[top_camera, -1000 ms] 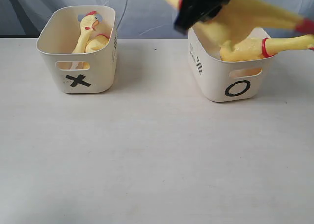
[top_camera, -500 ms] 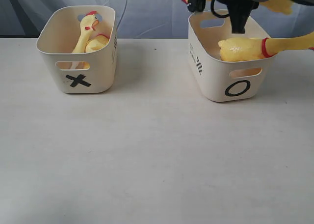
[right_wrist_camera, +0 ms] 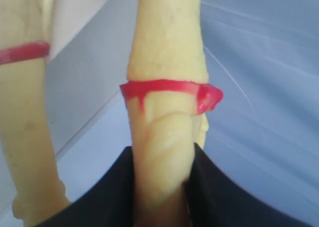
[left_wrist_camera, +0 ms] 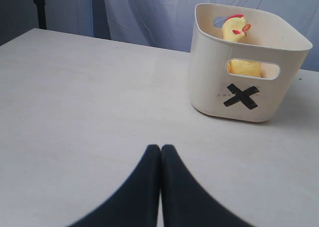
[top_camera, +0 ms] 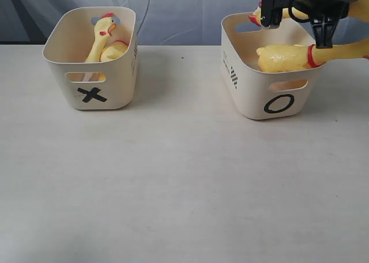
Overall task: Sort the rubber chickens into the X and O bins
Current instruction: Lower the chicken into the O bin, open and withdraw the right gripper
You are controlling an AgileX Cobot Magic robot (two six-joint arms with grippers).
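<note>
The X bin point(top_camera: 89, 58) stands at the left with a rubber chicken point(top_camera: 104, 35) upright inside, head at the rim. The O bin point(top_camera: 268, 78) stands at the right. A second chicken point(top_camera: 285, 57) lies in it, its red-ringed neck sticking out over the right rim. Above the O bin my right gripper point(top_camera: 300, 0) is shut on a third chicken point(top_camera: 362, 9); in the right wrist view its fingers point(right_wrist_camera: 114, 187) clamp the yellow body point(right_wrist_camera: 167, 53) below a red ring. My left gripper point(left_wrist_camera: 160, 150) is shut and empty over the table, facing the X bin point(left_wrist_camera: 249, 82).
A blue-grey curtain point(top_camera: 173, 9) hangs behind the pale table point(top_camera: 173, 176). A dark stand point(left_wrist_camera: 37, 3) shows at the far edge in the left wrist view. In the right wrist view, another ringed chicken neck point(right_wrist_camera: 25, 112) hangs beside the held one.
My right gripper has carried its chicken rightward across the top of the O bin. Both bins and the chickens inside them have stayed put.
</note>
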